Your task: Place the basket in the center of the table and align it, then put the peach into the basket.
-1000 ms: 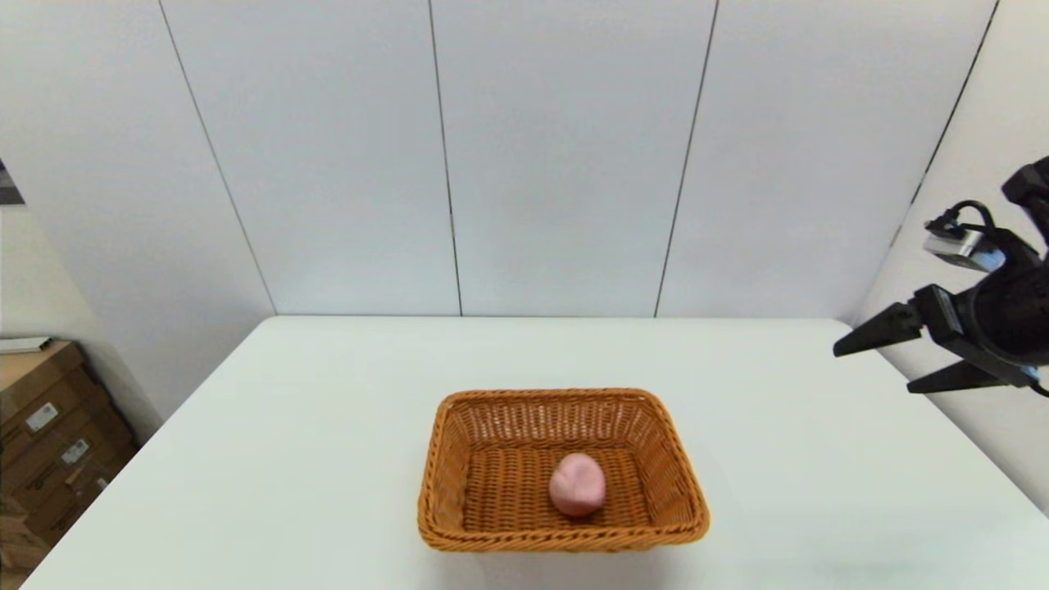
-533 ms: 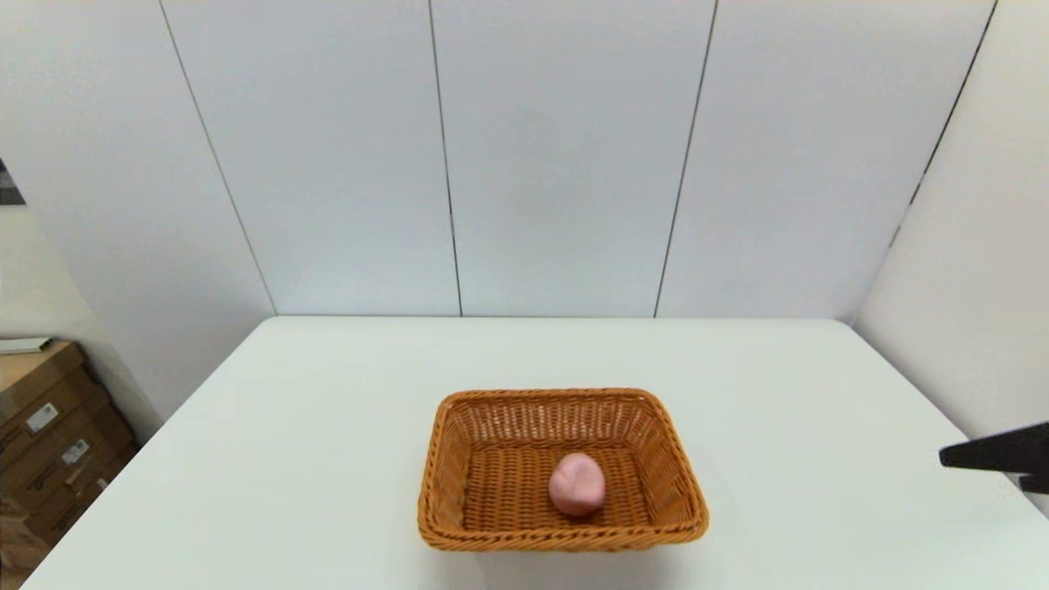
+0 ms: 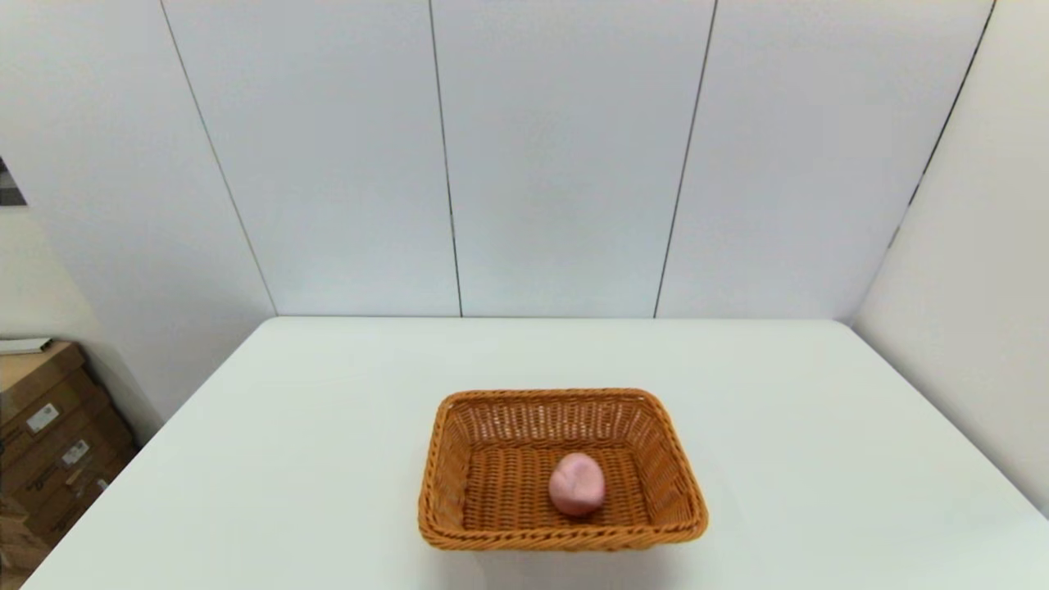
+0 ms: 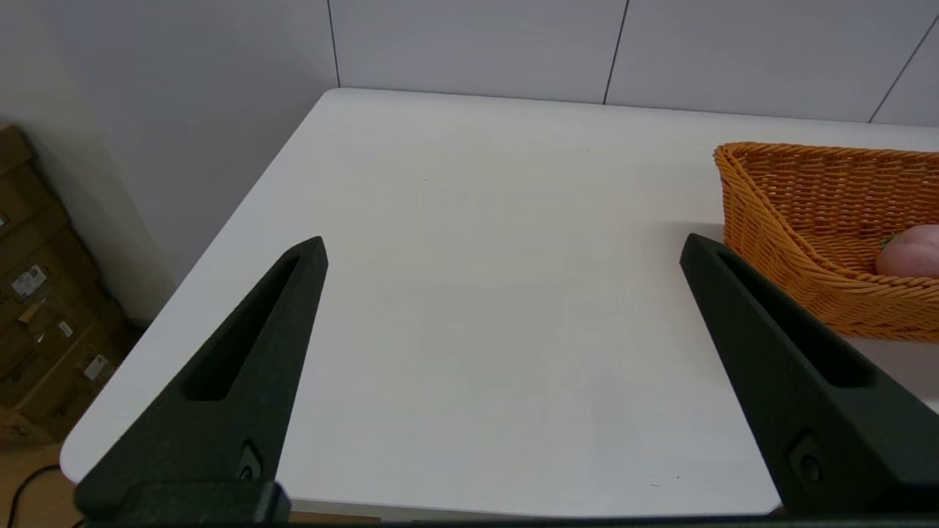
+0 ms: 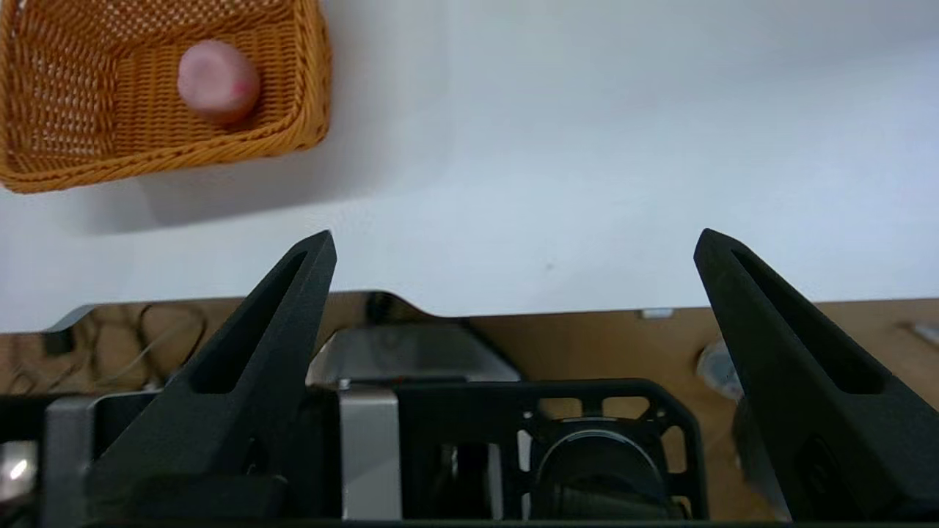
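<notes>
Where pale wall panels (image 3: 557, 156) meet, the table (image 3: 328, 410) lies white

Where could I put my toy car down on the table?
The table is bare left of the basket, right of it, and behind it up to the wall. Only the basket is taken, with the peach inside. Both grippers, left and right, hang open at the near edge.

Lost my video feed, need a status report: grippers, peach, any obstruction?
Left gripper and right gripper open, empty, off the basket. Peach rests inside it, mid-table. Nothing in the way.
</notes>
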Motion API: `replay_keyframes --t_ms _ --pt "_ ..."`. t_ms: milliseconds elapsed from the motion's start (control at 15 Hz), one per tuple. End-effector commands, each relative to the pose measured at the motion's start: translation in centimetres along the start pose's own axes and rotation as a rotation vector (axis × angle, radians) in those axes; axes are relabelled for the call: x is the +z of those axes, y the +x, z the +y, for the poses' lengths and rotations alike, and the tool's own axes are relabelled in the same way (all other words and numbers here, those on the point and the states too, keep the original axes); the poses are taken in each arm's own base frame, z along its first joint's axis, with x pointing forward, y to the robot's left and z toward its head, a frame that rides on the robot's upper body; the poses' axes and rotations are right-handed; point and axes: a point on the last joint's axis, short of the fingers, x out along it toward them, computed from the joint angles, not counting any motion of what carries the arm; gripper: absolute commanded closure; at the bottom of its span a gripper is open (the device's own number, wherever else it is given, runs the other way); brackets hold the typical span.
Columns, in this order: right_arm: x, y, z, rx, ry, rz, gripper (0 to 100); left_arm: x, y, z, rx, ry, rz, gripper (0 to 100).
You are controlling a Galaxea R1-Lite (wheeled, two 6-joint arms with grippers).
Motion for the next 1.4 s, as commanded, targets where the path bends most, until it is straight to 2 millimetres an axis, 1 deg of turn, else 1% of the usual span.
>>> replay_keyframes --t_ms 67,200,400,533,667,800,867,933,1067,1267,1400 --pt "-5.7 -1.7 -0.1 0.028 -0.011 -0.003 0 0.0 0.0 0.0 0.0 -0.001 0.0 0" --pt "-6.9 -2.0 -0.4 0.095 -0.013 0.019 0 0.0 0.0 0.0 0.0 -0.001 0.002 0" --pt "-7.9 -2.6 -1.0 0.15 -0.027 0.044 0 0.0 0.0 0.0 0.0 -0.001 0.002 0" --pt "-9.9 -2.8 -1.5 0.134 -0.046 -0.025 0 0.0 0.0 0.0 0.0 -0.001 0.002 0" --pt "-11.2 -2.4 -1.9 0.142 -0.06 -0.11 0 0.0 0.0 0.0 0.0 -0.001 0.002 0" --pt "-12.0 -1.3 -2.2 0.083 -0.085 -0.23 0 0.0 0.0 0.0 0.0 -0.001 0.002 0" --pt "-12.3 -0.3 -2.5 0.043 -0.103 -0.306 0 0.0 0.0 0.0 0.0 -0.001 0.002 0" --pt "-12.5 0.7 -2.6 0.021 -0.124 -0.397 0 0.0 0.0 0.0 0.0 -0.001 0.002 0" --pt "-12.6 2.0 -2.8 0.007 -0.13 -0.494 0 0.0 0.0 0.0 0.0 -0.001 0.002 0" --pt "-12.7 3.7 -3.0 -0.001 -0.172 -0.553 0 0.0 0.0 0.0 0.0 -0.001 0.002 0" --pt "-13.6 5.5 -3.3 -0.028 -0.229 -0.571 0 0.0 0.0 0.0 0.0 -0.001 0.002 0"
